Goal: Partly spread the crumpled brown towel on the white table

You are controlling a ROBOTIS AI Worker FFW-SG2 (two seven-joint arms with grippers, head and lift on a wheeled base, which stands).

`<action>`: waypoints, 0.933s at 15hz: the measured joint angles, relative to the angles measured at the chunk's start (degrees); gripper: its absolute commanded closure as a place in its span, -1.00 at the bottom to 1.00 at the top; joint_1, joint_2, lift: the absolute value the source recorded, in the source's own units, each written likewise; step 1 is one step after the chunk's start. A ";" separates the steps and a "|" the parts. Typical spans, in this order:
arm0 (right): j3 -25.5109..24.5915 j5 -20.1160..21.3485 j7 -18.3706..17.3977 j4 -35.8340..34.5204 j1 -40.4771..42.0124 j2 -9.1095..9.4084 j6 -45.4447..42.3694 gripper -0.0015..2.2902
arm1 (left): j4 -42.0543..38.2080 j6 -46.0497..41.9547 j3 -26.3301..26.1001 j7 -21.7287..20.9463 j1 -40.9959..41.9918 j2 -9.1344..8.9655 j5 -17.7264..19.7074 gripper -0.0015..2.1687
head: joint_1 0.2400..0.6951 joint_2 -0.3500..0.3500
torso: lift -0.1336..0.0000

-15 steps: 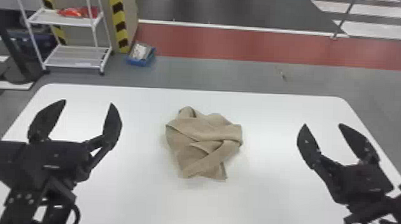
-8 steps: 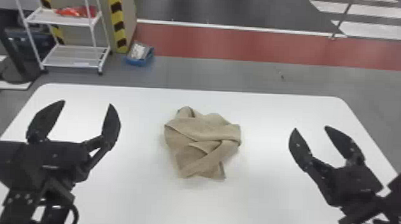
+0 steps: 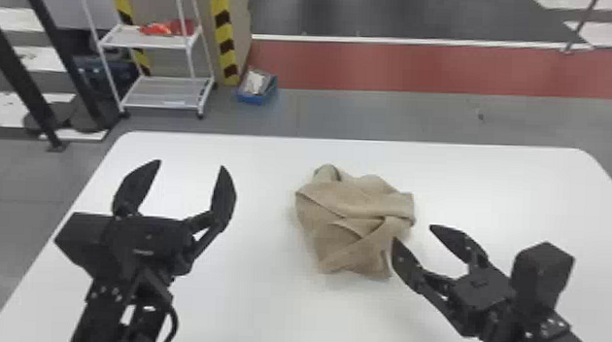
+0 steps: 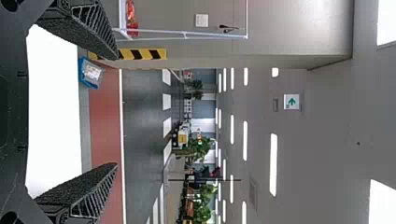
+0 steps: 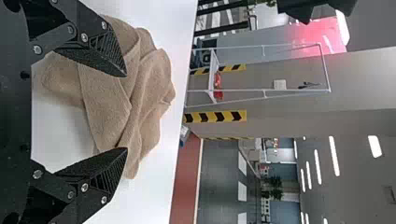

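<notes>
Showing overlapping folds, a crumpled brown towel (image 3: 349,218) with uneven edges.

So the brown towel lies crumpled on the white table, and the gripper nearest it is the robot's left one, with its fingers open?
Not quite: the nearest is the right gripper, its fingers open, as the head view shows; the left gripper is farther off. The rest holds: the brown towel lies crumpled on the white table.
</notes>
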 measured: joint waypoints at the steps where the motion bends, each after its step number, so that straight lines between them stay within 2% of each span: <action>1: 1.65 1.01 -0.29 1.49 -1.25 0.08 0.11 -0.67 | 0.05 0.00 0.00 -0.02 0.04 0.05 0.00 -0.93 | 1.00 0.27 | -0.86; 4: 5.70 3.23 -1.08 5.68 -4.97 0.34 0.51 -0.67 | 0.51 0.00 0.14 -0.14 0.18 0.17 0.01 -0.93 | 1.00 0.41 | -0.86; 7: 6.61 3.52 -1.80 8.82 -7.36 0.46 1.44 -0.58 | 0.77 -0.11 0.63 -0.45 0.38 0.20 0.27 -0.93 | 1.00 0.43 | -0.86; 10: 6.34 3.45 -1.71 10.17 -8.24 0.45 3.78 -0.25 | 0.77 -0.17 0.79 -0.74 0.41 0.20 0.40 -0.93 | 1.00 0.42 | -0.86; 13: 5.71 3.28 -1.03 9.97 -8.31 0.41 5.47 -0.07 | 0.78 -0.05 0.65 -0.82 0.20 0.20 0.45 -0.93 | 1.00 0.40 | -0.86; 14: 5.56 3.23 -0.83 9.93 -8.37 0.40 5.68 0.06 | 0.78 -0.04 0.64 -0.82 0.18 0.20 0.45 -0.93 | 1.00 0.39 | -0.86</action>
